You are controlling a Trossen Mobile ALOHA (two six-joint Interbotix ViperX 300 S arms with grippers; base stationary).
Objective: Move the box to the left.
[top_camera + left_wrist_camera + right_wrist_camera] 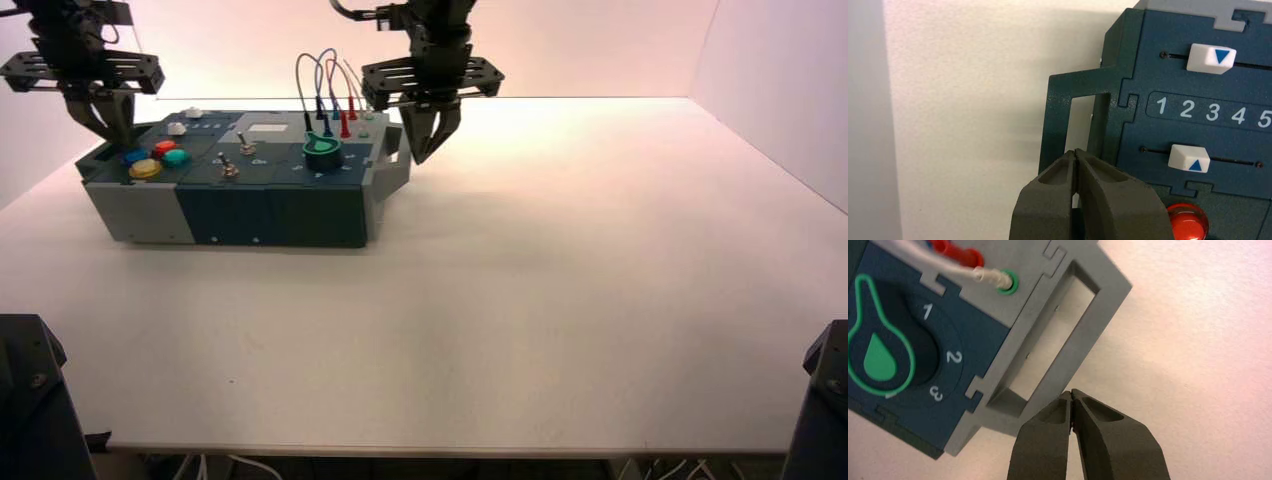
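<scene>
The box (270,205), long and low in dark teal and grey, lies on the white table at the left. My left gripper (112,135) hangs at its left end. In the left wrist view this gripper (1075,151) is shut and empty, tips over the slot of the teal end handle (1055,115). My right gripper (425,155) is at the box's right end. In the right wrist view it (1070,392) is shut and empty, tips just outside the outer bar of the grey end handle (1083,340); contact cannot be told.
Two white sliders (1210,58) (1189,157) flank numbers 1 to 5, beside a red button (1188,222). The green knob (880,357) has marks 1, 2, 3 around it. Looped wires (320,80) rise from the box top. Side walls (780,90) enclose the table.
</scene>
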